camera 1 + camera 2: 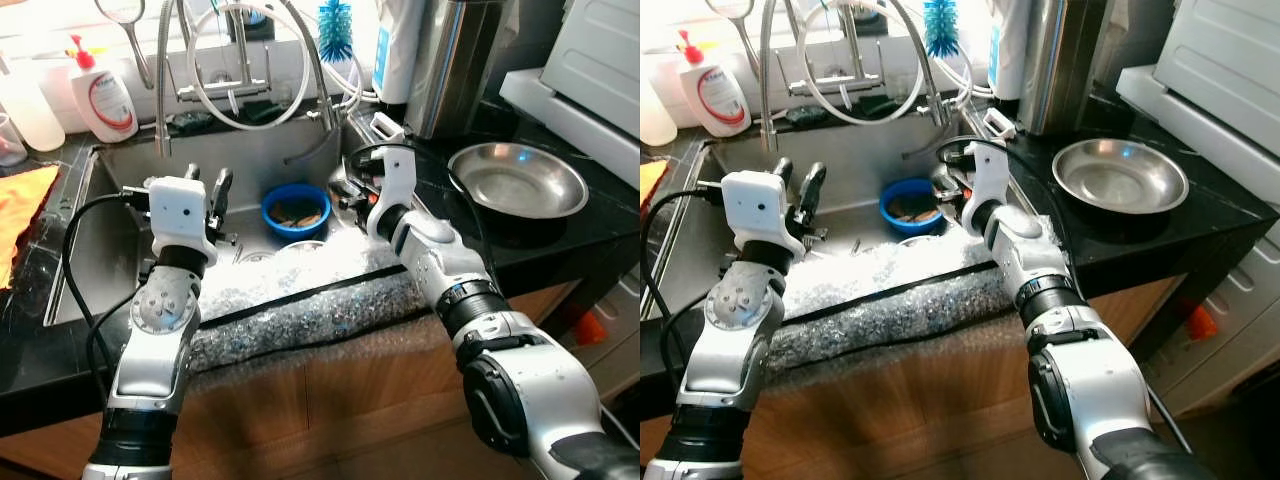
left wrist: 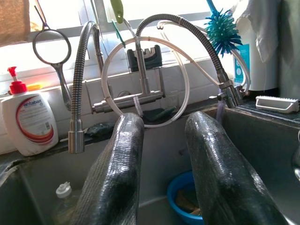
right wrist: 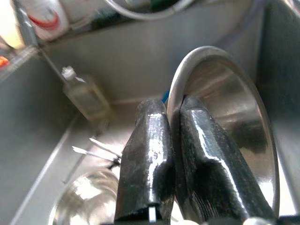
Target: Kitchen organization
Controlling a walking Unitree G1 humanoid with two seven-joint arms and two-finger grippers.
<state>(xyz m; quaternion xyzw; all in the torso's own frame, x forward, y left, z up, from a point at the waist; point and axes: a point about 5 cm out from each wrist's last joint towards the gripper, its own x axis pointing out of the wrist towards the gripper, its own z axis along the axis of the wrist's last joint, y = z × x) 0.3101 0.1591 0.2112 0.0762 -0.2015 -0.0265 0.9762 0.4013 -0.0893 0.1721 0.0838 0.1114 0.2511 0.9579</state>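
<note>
Steel bowl (image 3: 225, 122), gripped at its rim by the closed right pincer (image 3: 173, 140) inside the sink (image 1: 120, 200) beside the blue bowl (image 1: 295, 210), looks mid-lift; next it needs carrying out, while the left pincer (image 2: 164, 154) hovers open, empty.

A kitchen corner seen from above. A black stone bench (image 1: 560, 240) runs across the frame, with a stainless steel sink (image 1: 120, 160) sunk into it at centre left. Below the bench, wooden cabinet fronts (image 1: 330, 400) fill the lower middle. A bright window (image 2: 140, 9) lies along the top edge, letting daylight in behind the taps. A white appliance (image 1: 600, 70) sits at upper right.
</note>
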